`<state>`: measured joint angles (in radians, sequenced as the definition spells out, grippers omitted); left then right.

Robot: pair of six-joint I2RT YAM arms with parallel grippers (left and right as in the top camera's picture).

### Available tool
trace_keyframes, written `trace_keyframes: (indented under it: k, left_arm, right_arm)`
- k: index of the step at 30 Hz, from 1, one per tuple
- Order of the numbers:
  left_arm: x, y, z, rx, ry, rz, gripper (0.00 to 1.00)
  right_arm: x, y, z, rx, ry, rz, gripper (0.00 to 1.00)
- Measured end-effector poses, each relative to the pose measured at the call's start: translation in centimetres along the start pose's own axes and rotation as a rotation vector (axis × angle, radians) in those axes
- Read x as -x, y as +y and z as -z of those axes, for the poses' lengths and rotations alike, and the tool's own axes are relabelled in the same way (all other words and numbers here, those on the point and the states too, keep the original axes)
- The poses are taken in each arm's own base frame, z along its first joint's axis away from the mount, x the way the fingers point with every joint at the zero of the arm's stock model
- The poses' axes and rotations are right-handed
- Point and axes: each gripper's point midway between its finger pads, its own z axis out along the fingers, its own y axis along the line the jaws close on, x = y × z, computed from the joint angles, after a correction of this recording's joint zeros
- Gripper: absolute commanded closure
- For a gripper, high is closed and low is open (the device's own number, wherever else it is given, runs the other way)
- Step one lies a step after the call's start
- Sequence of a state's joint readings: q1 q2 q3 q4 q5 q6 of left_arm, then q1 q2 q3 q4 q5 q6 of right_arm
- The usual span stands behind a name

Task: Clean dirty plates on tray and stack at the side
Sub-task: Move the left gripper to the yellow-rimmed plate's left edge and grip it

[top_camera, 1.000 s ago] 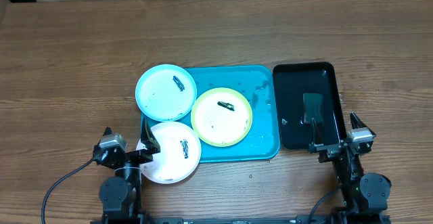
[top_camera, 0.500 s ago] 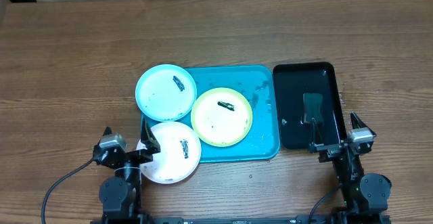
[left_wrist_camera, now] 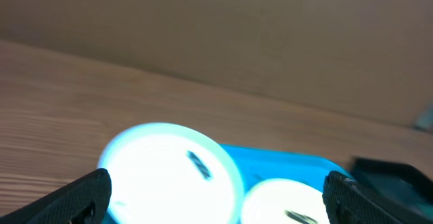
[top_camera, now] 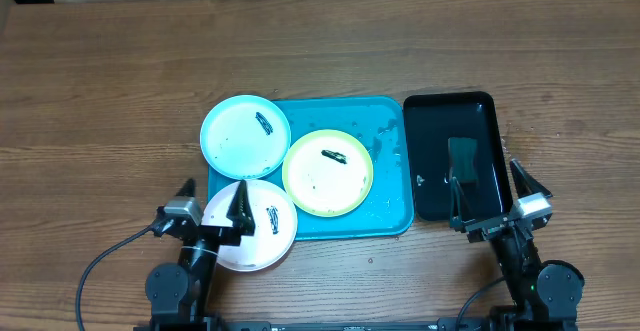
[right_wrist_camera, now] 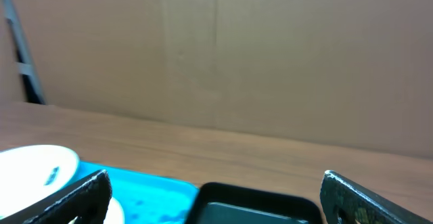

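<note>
Three round plastic plates are seen, each smooth and marked with a dark smear. The white plate (top_camera: 265, 233) lies right beneath the left claw (top_camera: 213, 197), one finger being placed over its left part; it is not touched. This plate is set over the tray's (top_camera: 390, 186) near-left corner, hanging out onto the table (top_camera: 100, 91). The light blue plate (top_camera: 245, 136) is found straight ahead of that claw, across the tray's far-left corner. The yellow-green plate (top_camera: 328, 172) is found ahead and to the claw's right, inside the tray, just beside both others.

The tray is turquoise plastic — rectangular, round-cornered, raised at the rim — and is spread ahead between the two claws.

The left claw is held well above the table's near edge, pointed away, its fingers spread wide and nothing gripped. The right claw (top_camera: 490, 193) is held likewise — released, empty. A glossy black tray (top_camera: 428, 121) is placed directly ahead of it, with a dark flat object (top_camera: 462, 157) inside. Wood grain is shown across the table, and a plain brown board (right_wrist_camera: 216, 55) is seen beyond.
</note>
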<state>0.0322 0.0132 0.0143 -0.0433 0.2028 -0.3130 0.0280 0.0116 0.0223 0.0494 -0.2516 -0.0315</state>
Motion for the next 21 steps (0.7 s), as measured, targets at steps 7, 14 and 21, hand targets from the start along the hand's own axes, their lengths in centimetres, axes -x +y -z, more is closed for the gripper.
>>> trace_keyframes:
  k: [7,14,21]
  left_arm:
    - [4.4,-3.4,1.5,-0.095,-0.002,0.009,0.00]
    - [10.7,-6.4,2.9,-0.099,0.121,0.042,0.00]
    - [12.8,-8.9,2.5,-0.096,0.532,0.101,0.00]
  right_arm:
    - [5.1,1.1,0.6,0.043,-0.013,-0.059,0.00]
    - [13.2,2.2,-0.1,0.098,0.074,-0.072,0.00]
    - [11.9,1.5,-5.0,0.131,0.529,-0.151,0.00]
